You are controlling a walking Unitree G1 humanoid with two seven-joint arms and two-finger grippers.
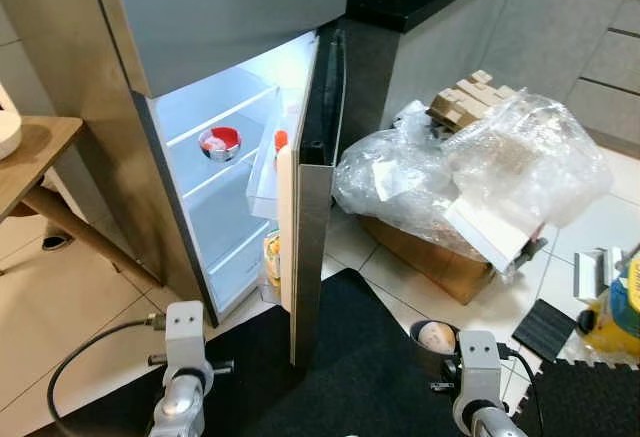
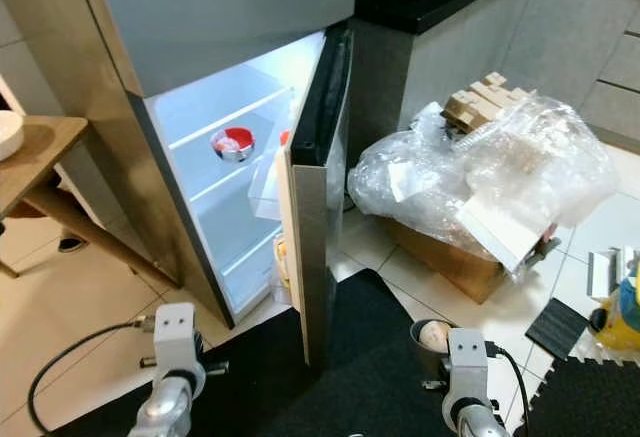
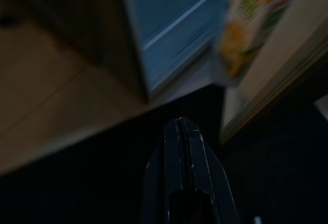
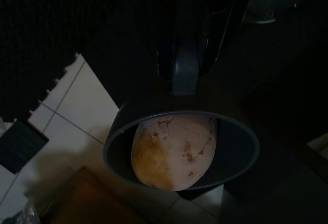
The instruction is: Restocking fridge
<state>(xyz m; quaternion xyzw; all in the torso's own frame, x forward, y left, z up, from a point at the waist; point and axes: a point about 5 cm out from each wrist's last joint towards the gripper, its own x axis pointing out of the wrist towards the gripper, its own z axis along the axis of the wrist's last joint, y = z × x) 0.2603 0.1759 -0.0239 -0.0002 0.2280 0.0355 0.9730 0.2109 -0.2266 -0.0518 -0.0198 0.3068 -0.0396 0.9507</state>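
The fridge stands with its lower door half open and the inside lit. A red bowl sits on a shelf. The door bins hold an orange-capped bottle and, low down, a yellow juice carton. My right gripper is shut on the handle of a dark grey mug that holds a round, cracked, brownish food item. It hangs low over the black mat, right of the door. My left gripper is shut with nothing in it, low in front of the fridge opening.
A cardboard box heaped with clear plastic wrap stands right of the fridge. A wooden table is at the left. Black foam mats cover the floor ahead. A yellow bottle stands at the far right, with grey cabinets behind.
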